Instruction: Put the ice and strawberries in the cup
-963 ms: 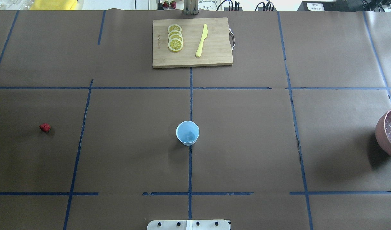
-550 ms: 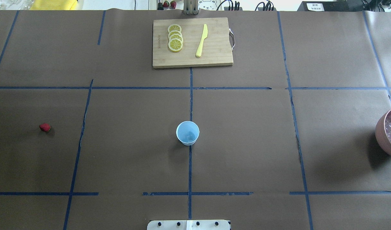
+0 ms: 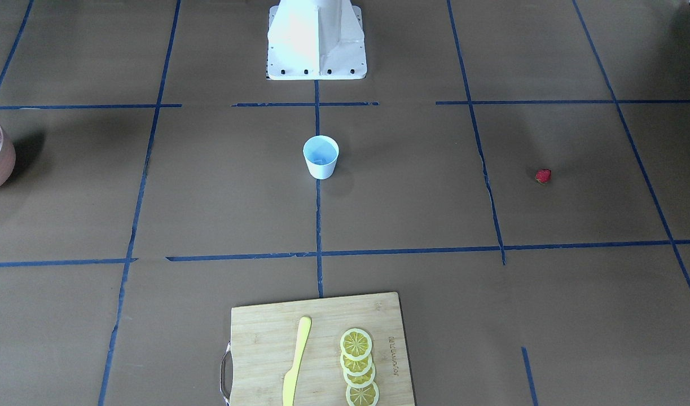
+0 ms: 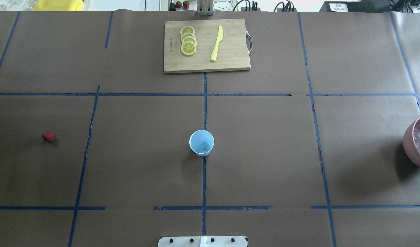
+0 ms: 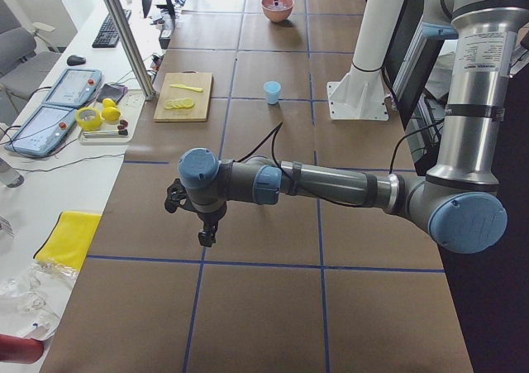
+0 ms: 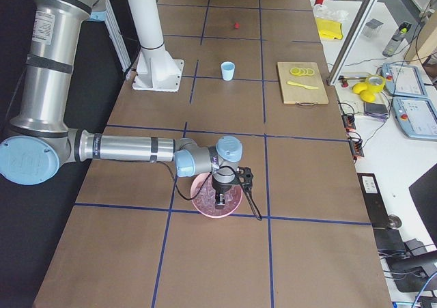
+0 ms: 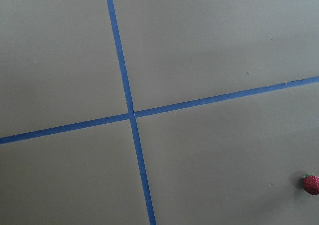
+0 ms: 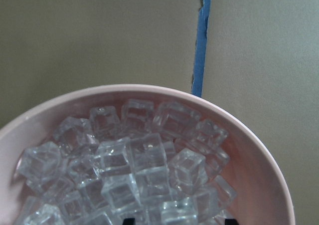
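The cup [image 4: 201, 142] stands upright at the table's middle on a blue tape line; a faint pale shape lies at its bottom. The strawberry [image 4: 48, 137] lies alone on the table far to the left, and shows at the lower right edge of the left wrist view [image 7: 311, 183]. The ice [image 8: 144, 155] fills a pink-brown bowl [image 4: 410, 144] at the right edge. My right gripper [image 8: 178, 221] hangs just over the ice, its two dark tips well apart. My left gripper [image 5: 205, 234] hangs above the table's left end; I cannot tell whether it is open.
A wooden cutting board [image 4: 230, 51] at the far middle carries lemon slices [image 4: 188, 41] and a yellow knife [image 4: 216, 44]. The robot's white base [image 3: 316, 39] stands on the near side of the cup. Blue tape lines cross the brown table cover.
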`<action>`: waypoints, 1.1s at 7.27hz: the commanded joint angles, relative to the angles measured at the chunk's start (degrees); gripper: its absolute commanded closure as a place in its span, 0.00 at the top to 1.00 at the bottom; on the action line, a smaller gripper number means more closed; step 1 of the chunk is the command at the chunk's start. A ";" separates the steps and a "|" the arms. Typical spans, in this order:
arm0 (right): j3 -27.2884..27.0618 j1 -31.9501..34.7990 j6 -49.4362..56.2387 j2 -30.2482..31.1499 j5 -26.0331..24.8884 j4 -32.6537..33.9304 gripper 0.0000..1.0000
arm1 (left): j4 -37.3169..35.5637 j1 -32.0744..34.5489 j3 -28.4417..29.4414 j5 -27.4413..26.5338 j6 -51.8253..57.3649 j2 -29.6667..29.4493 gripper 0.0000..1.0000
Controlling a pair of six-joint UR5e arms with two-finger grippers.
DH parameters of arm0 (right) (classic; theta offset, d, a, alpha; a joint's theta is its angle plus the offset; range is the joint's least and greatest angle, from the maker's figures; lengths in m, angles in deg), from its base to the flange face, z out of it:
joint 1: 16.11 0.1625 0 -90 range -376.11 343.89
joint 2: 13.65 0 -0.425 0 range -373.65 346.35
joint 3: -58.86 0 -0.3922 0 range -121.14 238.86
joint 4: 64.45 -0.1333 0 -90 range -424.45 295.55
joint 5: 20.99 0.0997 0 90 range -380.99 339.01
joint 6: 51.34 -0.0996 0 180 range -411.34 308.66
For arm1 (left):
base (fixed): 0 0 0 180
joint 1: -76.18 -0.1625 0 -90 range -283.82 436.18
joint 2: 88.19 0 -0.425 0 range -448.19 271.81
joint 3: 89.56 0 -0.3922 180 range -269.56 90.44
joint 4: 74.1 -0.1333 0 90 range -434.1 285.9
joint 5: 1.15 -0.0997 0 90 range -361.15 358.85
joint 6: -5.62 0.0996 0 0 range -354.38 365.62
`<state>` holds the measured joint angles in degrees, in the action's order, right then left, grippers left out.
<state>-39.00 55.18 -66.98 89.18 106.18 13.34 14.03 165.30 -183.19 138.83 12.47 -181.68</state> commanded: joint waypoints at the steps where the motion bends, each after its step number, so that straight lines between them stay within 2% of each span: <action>1: 0.04 -0.36 0.00 0.00 0.00 0.00 0.67 | -0.07 0.00 -0.06 0.03 0.00 0.06 1.00; 4: 0.66 -0.44 0.00 0.00 -0.18 0.00 0.65 | 0.02 0.00 -0.06 0.03 0.00 -0.03 1.00; 6: 0.92 -0.44 0.00 0.00 -0.18 0.00 0.58 | -0.07 0.00 -0.32 0.03 0.00 -0.02 1.00; 7: 0.92 -0.44 0.00 -0.09 -0.18 0.00 0.41 | -0.07 0.00 -0.32 0.03 0.00 0.06 1.00; 8: 0.66 -0.44 0.00 -0.09 -0.18 0.00 0.19 | -0.07 0.00 -0.32 0.03 0.00 0.06 1.00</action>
<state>-38.16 54.73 -66.98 89.14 106.01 13.34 13.97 165.30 -183.49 138.86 12.47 -181.64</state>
